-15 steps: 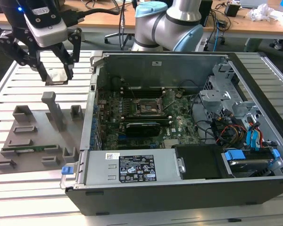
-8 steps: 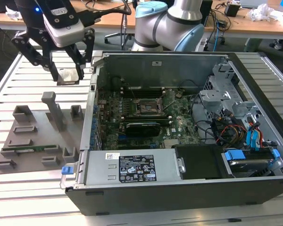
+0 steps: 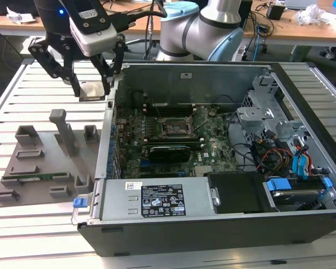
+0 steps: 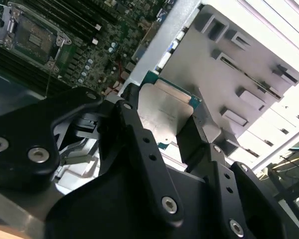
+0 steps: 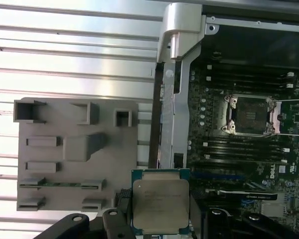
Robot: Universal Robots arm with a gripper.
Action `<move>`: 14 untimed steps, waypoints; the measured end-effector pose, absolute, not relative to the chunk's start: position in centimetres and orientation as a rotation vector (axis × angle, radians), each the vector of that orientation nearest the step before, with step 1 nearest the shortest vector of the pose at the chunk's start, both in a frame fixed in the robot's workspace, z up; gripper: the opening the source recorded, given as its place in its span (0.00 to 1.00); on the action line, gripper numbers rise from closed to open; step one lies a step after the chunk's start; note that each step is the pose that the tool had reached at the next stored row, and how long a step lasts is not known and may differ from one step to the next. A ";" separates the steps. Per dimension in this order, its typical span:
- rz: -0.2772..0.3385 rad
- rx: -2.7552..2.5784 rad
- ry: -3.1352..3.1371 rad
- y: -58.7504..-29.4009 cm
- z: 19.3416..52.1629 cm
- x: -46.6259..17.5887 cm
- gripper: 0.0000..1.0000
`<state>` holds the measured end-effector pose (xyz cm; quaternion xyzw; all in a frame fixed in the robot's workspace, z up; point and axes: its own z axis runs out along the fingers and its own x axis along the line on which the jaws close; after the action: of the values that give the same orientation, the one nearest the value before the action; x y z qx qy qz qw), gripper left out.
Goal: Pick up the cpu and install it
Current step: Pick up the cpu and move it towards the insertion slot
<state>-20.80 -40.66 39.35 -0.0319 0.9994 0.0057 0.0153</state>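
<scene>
The cpu (image 3: 93, 89), a flat square chip with a silver-grey top plate, hangs in the air above the slatted table, just outside the case's wall on the exterior view's left. My gripper (image 3: 92, 91) is shut on it, one black finger on each side. Both wrist views show the cpu (image 4: 165, 115) (image 5: 160, 204) clamped between the fingers (image 4: 132, 122). The empty dark socket frame (image 3: 176, 128) (image 5: 249, 115) (image 4: 32, 35) lies on the motherboard inside the open case, apart from the chip.
A grey fixture plate (image 3: 39, 162) (image 5: 74, 149) with raised holders lies on the table at the exterior view's left, with a green memory stick (image 5: 60, 184) in one slot. The open computer case (image 3: 302, 224) holds a power supply (image 3: 157, 199), drive cages and cables (image 3: 274, 151).
</scene>
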 end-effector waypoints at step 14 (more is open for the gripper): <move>0.018 -0.099 3.110 -40.7 39.3 -17.4 0.55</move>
<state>-17.45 -40.66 39.34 -0.0320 0.9994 0.0057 0.0152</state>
